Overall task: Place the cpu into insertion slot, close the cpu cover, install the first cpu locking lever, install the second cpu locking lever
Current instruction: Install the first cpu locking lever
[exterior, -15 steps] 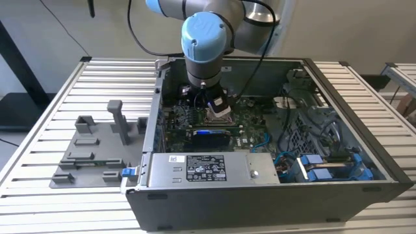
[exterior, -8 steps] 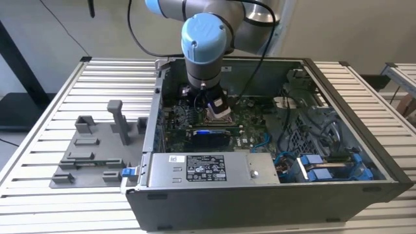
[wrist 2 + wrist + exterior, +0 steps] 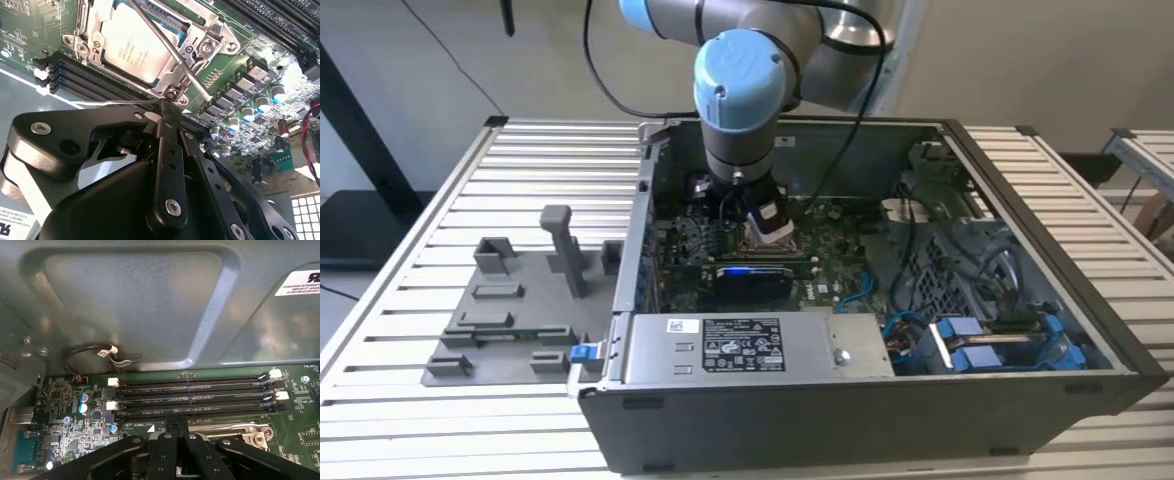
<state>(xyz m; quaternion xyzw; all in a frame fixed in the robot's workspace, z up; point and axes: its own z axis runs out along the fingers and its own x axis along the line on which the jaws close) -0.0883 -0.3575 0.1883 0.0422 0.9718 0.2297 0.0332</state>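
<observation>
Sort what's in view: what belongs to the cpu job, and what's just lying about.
Job: cpu, cover, lever, gripper.
Lying about: memory slots, power supply, grey fixture.

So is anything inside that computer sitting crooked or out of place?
Yes, one thing: a thin metal lever lies slantwise across the shiny chip and its frame, rather than tucked along the frame's edge. It looks unlatched. Nothing looks spilled or broken.

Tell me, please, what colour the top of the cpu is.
The cpu has a pale silver metal top, best seen in the second wrist view.
</observation>
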